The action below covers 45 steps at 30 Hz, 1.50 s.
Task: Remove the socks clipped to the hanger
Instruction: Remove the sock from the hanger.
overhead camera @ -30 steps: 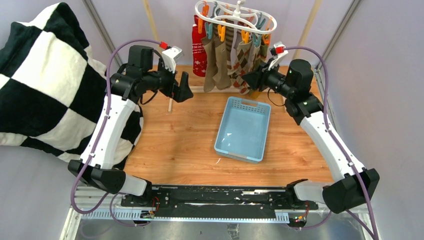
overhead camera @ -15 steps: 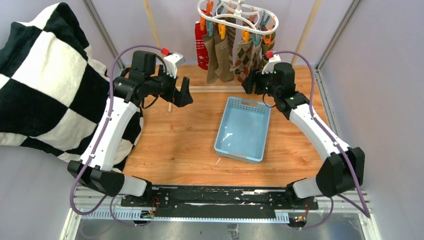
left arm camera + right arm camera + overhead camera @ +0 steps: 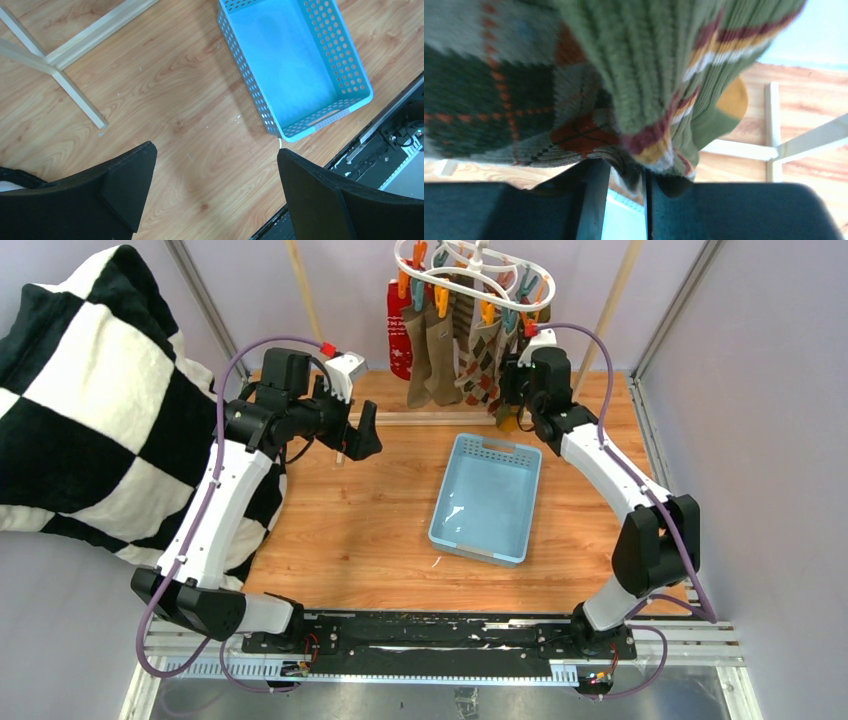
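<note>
Left gripper [image 3: 360,435]: jaws spread full wide, nothing between them, held over bare table [image 3: 350,530]. In its wrist view only the wood floor, the rack's wooden foot [image 3: 75,95] and the blue basket [image 3: 248,82] lie below it. It is well apart from the socks [image 3: 440,350], which hang beyond it and to its right. It has no part in the present step.

The hanger [image 3: 470,265] hangs above and just left of the right gripper [image 3: 510,400]. The socks are clipped in a row beneath the hanger, the red one [image 3: 398,330] farthest from that gripper.

Right gripper: raised against the right end of the row. In its wrist view the jaws stand close together on the striped band of the olive sock [image 3: 649,65]. The argyle sock [image 3: 499,90] hangs just to the left of the fingers, touching the olive one.

Step in hand, as judged: pulling the olive sock out of its clip. The bite looks shallow, at the band only, so a deeper hold would be safer before pulling. The pull should run straight down, away from the clip and steadily, because the hanger swings freely and a sideways tug would drag it along. The argyle sock should be kept out of the jaws.

Containers: one, the blue basket, on the table below the right gripper and toward its arm's base. Nothing lies in it, so no sock has been deposited.
</note>
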### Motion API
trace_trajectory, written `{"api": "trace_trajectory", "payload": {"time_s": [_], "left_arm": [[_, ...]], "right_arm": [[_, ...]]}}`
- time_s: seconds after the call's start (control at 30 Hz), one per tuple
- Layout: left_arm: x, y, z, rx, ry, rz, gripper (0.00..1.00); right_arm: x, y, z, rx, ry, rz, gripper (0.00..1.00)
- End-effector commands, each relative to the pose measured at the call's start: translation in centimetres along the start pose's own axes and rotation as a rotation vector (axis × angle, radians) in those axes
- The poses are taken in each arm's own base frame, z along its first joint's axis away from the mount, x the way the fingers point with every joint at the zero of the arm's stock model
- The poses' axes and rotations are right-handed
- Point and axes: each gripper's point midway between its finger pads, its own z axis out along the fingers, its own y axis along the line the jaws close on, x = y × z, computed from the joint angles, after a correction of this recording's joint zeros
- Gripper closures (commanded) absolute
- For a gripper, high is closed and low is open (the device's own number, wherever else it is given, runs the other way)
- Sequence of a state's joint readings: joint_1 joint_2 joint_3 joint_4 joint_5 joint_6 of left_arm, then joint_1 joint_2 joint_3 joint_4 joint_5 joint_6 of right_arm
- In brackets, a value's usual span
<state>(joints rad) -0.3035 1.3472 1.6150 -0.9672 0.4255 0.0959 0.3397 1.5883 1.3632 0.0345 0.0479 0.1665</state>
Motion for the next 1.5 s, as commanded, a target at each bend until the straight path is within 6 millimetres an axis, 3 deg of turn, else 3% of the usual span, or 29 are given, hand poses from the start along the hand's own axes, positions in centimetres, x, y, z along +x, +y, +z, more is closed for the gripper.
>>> {"api": "trace_trajectory", "payload": {"time_s": [0.0, 0.07, 0.17, 0.5, 0.73, 0.87, 1.1, 1.47], "left_arm": [[0.3, -0.1, -0.1, 0.002, 0.005, 0.008, 0.00], [0.4, 0.0, 0.1, 0.003, 0.011, 0.006, 0.00], [0.2, -0.1, 0.3, 0.016, 0.012, 0.002, 0.00], [-0.6, -1.7, 0.7, 0.118, 0.000, -0.014, 0.01], [-1.7, -2.9, 1.3, 0.205, -0.010, -0.016, 0.01], [-3.4, -4.0, 1.7, 0.250, -0.030, 0.028, 0.00], [-6.7, -6.7, 2.4, 0.337, -0.079, 0.115, 0.00], [-3.4, -8.4, 4.5, 0.410, 0.016, 0.111, 0.00]], "right_arm": [[-2.3, 1.0, 0.4, -0.019, -0.067, -0.036, 0.78], [-2.1, 2.2, -0.2, -0.079, -0.071, -0.032, 0.91], [-1.6, 4.4, -2.1, -0.194, -0.075, -0.024, 1.00], [-1.7, 11.4, -12.0, -0.599, -0.098, 0.069, 1.00], [-4.1, 15.9, -16.3, -0.810, -0.123, 0.143, 1.00], [-5.6, 17.9, -17.8, -0.906, -0.140, 0.174, 1.00], [-8.0, 19.6, -19.8, -1.008, -0.172, 0.234, 1.00], [-7.9, 20.7, -20.5, -1.065, -0.147, 0.287, 1.00]]}}
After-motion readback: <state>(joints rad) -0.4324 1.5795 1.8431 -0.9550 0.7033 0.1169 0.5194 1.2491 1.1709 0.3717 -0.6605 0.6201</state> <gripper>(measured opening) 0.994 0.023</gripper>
